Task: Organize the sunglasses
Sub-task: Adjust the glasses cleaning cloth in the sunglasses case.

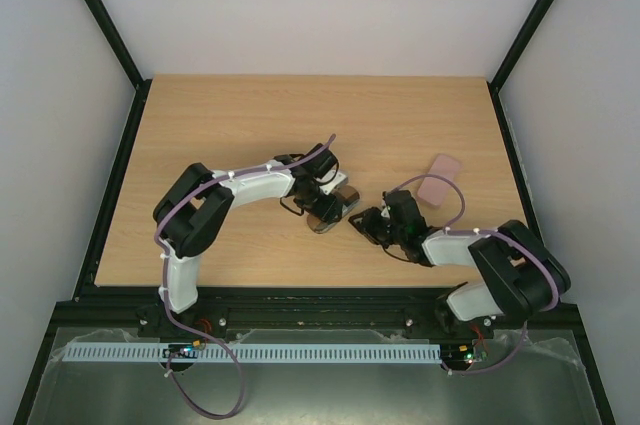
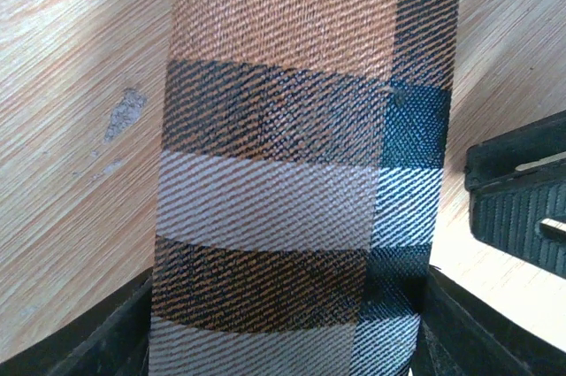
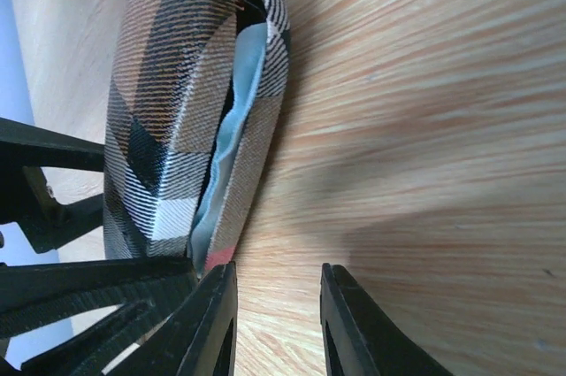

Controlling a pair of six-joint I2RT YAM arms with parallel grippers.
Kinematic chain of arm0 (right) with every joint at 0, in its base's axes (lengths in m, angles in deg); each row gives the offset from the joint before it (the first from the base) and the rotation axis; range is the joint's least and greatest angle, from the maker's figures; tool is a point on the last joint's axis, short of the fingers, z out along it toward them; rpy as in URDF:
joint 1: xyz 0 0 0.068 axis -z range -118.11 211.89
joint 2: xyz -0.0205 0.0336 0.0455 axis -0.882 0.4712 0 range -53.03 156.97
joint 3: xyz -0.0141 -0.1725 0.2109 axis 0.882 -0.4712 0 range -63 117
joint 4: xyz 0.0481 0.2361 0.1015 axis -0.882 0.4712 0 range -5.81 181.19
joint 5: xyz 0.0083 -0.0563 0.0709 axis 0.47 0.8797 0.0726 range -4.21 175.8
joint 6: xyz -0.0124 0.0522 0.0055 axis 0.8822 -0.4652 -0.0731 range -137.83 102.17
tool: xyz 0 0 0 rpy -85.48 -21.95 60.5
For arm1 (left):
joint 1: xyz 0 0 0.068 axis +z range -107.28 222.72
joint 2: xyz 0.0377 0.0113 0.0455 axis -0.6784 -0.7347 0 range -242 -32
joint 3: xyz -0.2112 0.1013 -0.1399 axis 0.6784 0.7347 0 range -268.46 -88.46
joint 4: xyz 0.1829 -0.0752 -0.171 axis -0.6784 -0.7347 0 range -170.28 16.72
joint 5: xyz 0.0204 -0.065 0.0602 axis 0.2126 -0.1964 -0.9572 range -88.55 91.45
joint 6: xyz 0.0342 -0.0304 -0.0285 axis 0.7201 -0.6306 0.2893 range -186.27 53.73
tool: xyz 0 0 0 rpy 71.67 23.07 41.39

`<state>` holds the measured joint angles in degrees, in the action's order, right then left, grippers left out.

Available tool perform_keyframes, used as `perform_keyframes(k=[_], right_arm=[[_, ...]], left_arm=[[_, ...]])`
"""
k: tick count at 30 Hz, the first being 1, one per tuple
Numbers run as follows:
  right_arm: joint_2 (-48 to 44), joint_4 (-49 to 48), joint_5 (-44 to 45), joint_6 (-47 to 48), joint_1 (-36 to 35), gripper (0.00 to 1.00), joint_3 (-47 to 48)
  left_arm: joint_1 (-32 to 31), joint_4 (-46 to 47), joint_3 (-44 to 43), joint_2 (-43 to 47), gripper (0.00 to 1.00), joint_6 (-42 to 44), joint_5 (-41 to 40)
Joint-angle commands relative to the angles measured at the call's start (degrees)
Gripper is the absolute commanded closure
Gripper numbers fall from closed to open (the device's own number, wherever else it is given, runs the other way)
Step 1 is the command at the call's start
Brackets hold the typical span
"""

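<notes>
A plaid case (image 2: pixel 283 172) in brown, black and white lies on the wooden table, near the middle in the top view (image 1: pixel 338 205). My left gripper (image 2: pixel 283 341) straddles the middle of it, a finger pressed against each long side (image 1: pixel 325 190). The case stands slightly ajar, and in its gap only pale blue lining (image 3: pixel 225 155) shows. The sunglasses are hidden. My right gripper (image 3: pixel 279 305) sits low at the case's long right side, open by a narrow gap with bare wood between its fingers. Its left finger (image 3: pixel 203 323) is beside the case's red-edged corner.
A flat pink case (image 1: pixel 440 178) lies on the table to the right, beyond my right arm. A black finger of my right gripper (image 2: pixel 522 203) shows at the right edge of the left wrist view. Black rails (image 1: pixel 110 185) border the table.
</notes>
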<state>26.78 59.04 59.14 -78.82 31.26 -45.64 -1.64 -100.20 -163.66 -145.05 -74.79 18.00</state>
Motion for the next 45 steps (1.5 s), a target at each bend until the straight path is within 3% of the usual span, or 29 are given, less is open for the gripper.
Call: perform_keyframes(k=[1, 10, 21, 26, 36, 45], right_arm=[[2.7, -7.9, -2.1, -1.4, 0.3, 0.74, 0.5], [6.7, -14.6, -4.4, -3.4, 0.2, 0.74, -0.3], [10.4, -11.4, -1.6, -2.2, 0.3, 0.86, 1.5], [11.3, -8.7, -0.7, -1.0, 0.2, 0.86, 2.1], [7.8, -15.0, -5.1, -1.1, 0.2, 0.78, 0.4], [11.7, -16.2, -4.6, -1.5, 0.3, 0.86, 1.4]], left_arm=[[-0.2, -1.9, -1.2, 0.2, 0.41, -0.8, 1.0], [-0.3, -2.1, -1.4, -0.3, 0.50, -1.5, 1.6], [-1.3, -3.9, -1.9, -2.1, 0.60, -2.6, -1.4], [-1.2, -3.3, -1.9, -1.0, 0.63, -3.3, 0.5], [-1.1, -3.4, -1.9, -1.2, 0.67, -5.0, 0.4], [-2.0, -5.4, -2.4, -3.1, 0.69, -5.2, -3.0]])
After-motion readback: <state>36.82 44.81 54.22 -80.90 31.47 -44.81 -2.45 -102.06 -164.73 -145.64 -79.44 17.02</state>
